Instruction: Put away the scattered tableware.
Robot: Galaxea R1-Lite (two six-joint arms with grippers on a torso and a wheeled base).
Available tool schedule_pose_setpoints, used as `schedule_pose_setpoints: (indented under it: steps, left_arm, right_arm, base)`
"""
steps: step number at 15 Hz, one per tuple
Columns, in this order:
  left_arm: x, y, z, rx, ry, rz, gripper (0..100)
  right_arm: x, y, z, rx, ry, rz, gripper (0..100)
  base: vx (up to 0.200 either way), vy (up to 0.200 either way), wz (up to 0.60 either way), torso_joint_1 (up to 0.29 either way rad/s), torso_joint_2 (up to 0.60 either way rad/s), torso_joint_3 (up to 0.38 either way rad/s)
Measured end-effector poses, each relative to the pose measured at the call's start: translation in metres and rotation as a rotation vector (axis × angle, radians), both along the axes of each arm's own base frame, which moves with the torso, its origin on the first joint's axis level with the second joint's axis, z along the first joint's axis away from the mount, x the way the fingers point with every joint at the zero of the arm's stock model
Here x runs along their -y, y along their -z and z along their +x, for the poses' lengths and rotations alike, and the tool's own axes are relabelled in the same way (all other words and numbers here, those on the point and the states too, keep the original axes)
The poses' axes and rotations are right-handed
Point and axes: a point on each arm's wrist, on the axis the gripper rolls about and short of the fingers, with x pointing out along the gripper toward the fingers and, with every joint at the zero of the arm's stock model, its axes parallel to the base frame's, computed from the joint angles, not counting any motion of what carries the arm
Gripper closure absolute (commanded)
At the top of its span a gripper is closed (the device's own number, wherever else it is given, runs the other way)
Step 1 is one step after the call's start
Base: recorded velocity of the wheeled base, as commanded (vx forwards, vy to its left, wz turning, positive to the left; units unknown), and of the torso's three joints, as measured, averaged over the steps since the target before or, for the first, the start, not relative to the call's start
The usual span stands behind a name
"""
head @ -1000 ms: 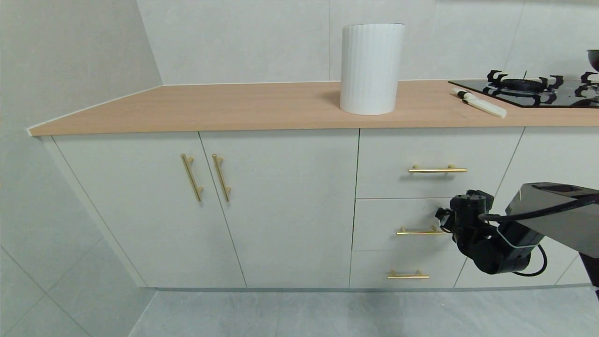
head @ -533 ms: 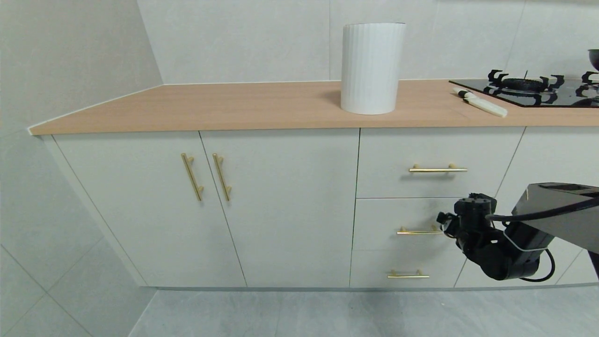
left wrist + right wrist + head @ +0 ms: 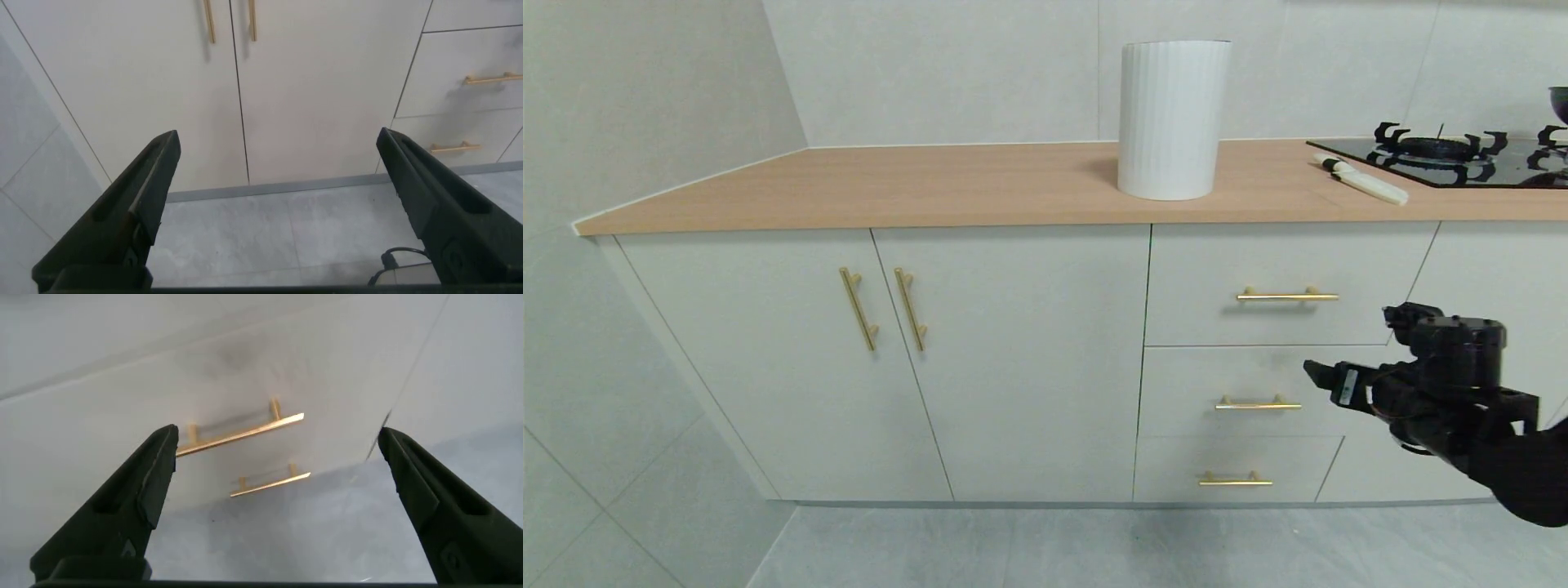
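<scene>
While the right end effector [image 3: 1319,380] is held wide open and empty near the middle drawer handle [image 3: 1258,403], a white utensil [image 3: 1360,180] is seen lying on the wooden surface [image 3: 890,184], between the ribbed white container [image 3: 1171,120] and the hob [image 3: 1445,155]. The left end effector [image 3: 278,139] is likewise spread wide, with nothing gripped, above the floor [image 3: 270,237] before the cabinet doors [image 3: 327,82].

At two o'clock in the head view, the hob [image 3: 1445,159] runs off the edge, and a dark vessel [image 3: 1558,100] beyond it is cut to a sliver. At nine o'clock of the hob we see a pale utensil [image 3: 1360,181], too small to tell its kind. Closed drawers [image 3: 1282,261] and doors [image 3: 1013,359] hide their contents.
</scene>
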Motion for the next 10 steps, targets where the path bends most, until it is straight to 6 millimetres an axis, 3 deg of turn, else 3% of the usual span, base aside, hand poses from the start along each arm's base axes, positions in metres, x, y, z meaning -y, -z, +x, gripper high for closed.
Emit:
schedule_pose_setpoints:
  steps: [5, 10]
  left_arm:
    - [0.0, 0.0, 0.0, 0.0, 0.0, 0.0, 0]
    - [0.0, 0.0, 0.0, 0.0, 0.0, 0.0, 0]
  right_arm:
    - [0.006, -0.065, -0.098, 0.045, -0.054, -0.103, 0]
    - [0.027, -0.094, -0.2, 0.107, -0.02, -0.136, 0]
  base:
    - [0.0, 0.0, 0.0, 0.0, 0.0, 0.0]
    - [0.0, 0.0, 0.0, 0.0, 0.0, 0.0]
